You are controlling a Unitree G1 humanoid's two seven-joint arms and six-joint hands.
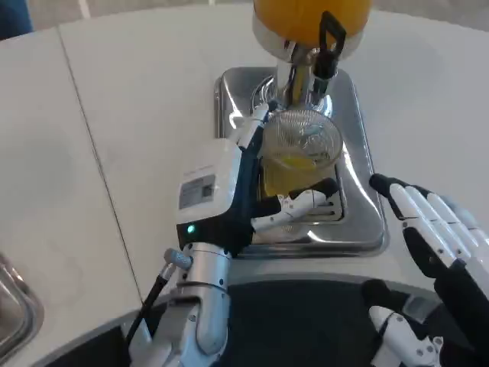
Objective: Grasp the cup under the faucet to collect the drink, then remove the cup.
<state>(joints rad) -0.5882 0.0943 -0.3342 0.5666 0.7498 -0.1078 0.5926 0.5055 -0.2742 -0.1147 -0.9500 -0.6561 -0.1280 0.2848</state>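
In the middle of the white table (137, 99), the robot's left hand (229, 191) is reaching forward and wrapping its fingers (302, 205) around a clear plastic cup (299, 153). The cup is standing on the shiny metal drip tray (359, 145), directly beneath the faucet (309, 73) of an orange drink dispenser (309, 15), and is holding yellow drink in its lower half. The cup is looking thin-walled and ribbed, so it is probably light, easily squeezed out of shape, and likely to slop if tipped; gripping around the middle, firmly but gently, and keeping it upright seems wisest. Further right, the right hand (443, 237) is waiting beside the tray, its fingers stretched out, close together, holding nothing.
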